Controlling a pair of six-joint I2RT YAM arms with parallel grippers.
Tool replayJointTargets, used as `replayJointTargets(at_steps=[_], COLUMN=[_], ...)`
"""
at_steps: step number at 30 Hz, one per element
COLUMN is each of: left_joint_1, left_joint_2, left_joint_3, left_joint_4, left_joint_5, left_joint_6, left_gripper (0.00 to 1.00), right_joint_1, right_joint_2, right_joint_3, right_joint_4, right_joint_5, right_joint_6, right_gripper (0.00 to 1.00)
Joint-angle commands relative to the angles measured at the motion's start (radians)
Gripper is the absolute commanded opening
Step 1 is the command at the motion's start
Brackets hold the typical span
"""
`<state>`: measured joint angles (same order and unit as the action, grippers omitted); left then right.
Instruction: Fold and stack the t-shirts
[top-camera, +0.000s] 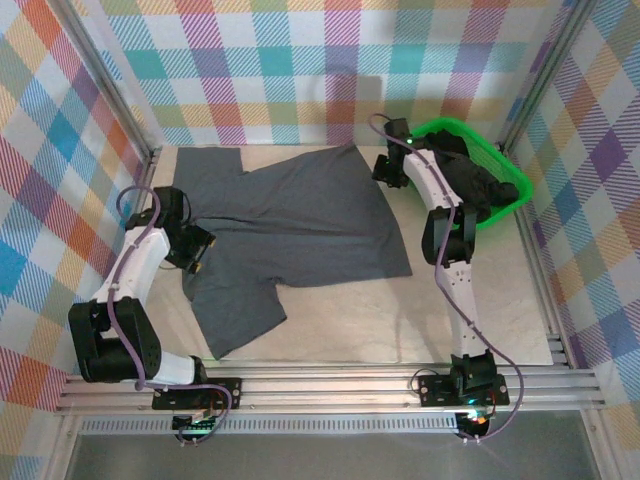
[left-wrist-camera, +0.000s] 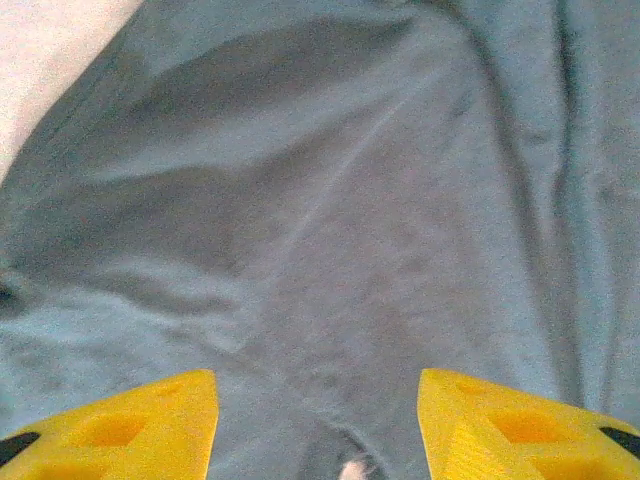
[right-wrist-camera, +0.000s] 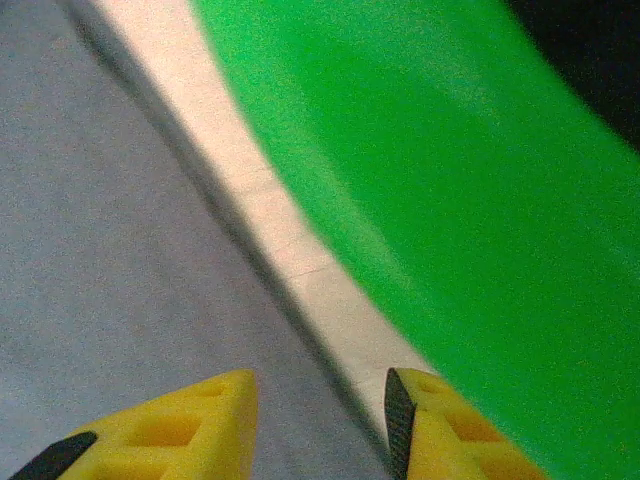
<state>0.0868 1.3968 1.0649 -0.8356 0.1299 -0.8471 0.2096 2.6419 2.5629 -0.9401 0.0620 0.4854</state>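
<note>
**Both pincers parted over the spread blue-grey tee**

We see the slate blue-grey t-shirt lying opened out and mostly flat on the surface, in the middle of the workspace. Its two sleeves point away at the left end and its straight hem runs down the right. A few soft creases cross the cloth, but nothing is doubled over, so we judge that folding has not begun.

The left pincer hangs over the sleeve end of the shirt. In the left wrist view its yellow fingers stand wide apart with only cloth beneath and nothing gripped. The right pincer sits at the far right corner of the hem. Its fingers are parted more narrowly and also hold nothing. Between them we see the shirt's edge and a strip of bare surface, with the green basket just beside.

We read the placing as deliberate. One pincer at each end of the garment would let both ends be lifted together and the cloth kept taut for a clean fold. The remaining dark t-shirts lie bunched in the basket at the far right, kept off the working area until their turn. The right pincer is close to the basket wall, so a grasp there needs care not to nudge it.
</note>
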Motion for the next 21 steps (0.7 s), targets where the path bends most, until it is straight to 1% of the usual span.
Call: replayJointTargets(at_steps=[1,4,6,8,10,12,13,14,16,19,21], left_joint_1=[0.004,0.004,0.001,-0.001,-0.002,-0.002,-0.003,-0.002,-0.005,-0.007,-0.010], left_joint_2=[-0.061,-0.092,-0.125,-0.172,-0.220,-0.244,-0.243,-0.233,-0.187,-0.094,-0.057], left_joint_3=[-0.052,-0.114,-0.159,-0.210,-0.254,-0.273,-0.270,-0.259,-0.215,-0.144,-0.118], left_joint_4=[-0.096,-0.163,-0.215,-0.251,-0.258,-0.220,-0.186,-0.163,-0.122,-0.088,-0.079], left_joint_5=[0.028,0.029,0.012,-0.002,-0.021,-0.024,-0.020,-0.022,-0.035,-0.028,-0.019], left_joint_6=[0.013,0.005,-0.015,-0.030,-0.056,-0.093,-0.116,-0.133,-0.159,-0.157,-0.153], left_gripper=[0.54,0.52,0.50,0.51,0.51,0.51,0.51,0.51,0.51,0.51,0.51], right_joint_1=[-0.068,-0.054,-0.032,-0.009,0.010,0.024,0.031,0.041,0.072,0.117,0.140], right_joint_2=[-0.014,-0.040,-0.075,-0.143,-0.259,-0.367,-0.405,-0.418,-0.394,-0.344,-0.286], right_joint_3=[0.028,0.028,0.014,-0.047,-0.194,-0.361,-0.431,-0.464,-0.474,-0.491,-0.449], right_joint_4=[0.012,0.038,0.029,0.041,0.104,0.210,0.249,0.267,0.250,0.266,0.268], right_joint_5=[-0.055,-0.184,-0.213,-0.226,-0.225,-0.237,-0.253,-0.270,-0.308,-0.309,-0.305], right_joint_6=[-0.001,-0.042,-0.059,-0.068,-0.068,-0.063,-0.060,-0.061,-0.076,-0.058,-0.048], right_gripper=[0.38,0.39,0.40,0.41,0.42,0.43,0.42,0.41,0.40,0.38,0.38])
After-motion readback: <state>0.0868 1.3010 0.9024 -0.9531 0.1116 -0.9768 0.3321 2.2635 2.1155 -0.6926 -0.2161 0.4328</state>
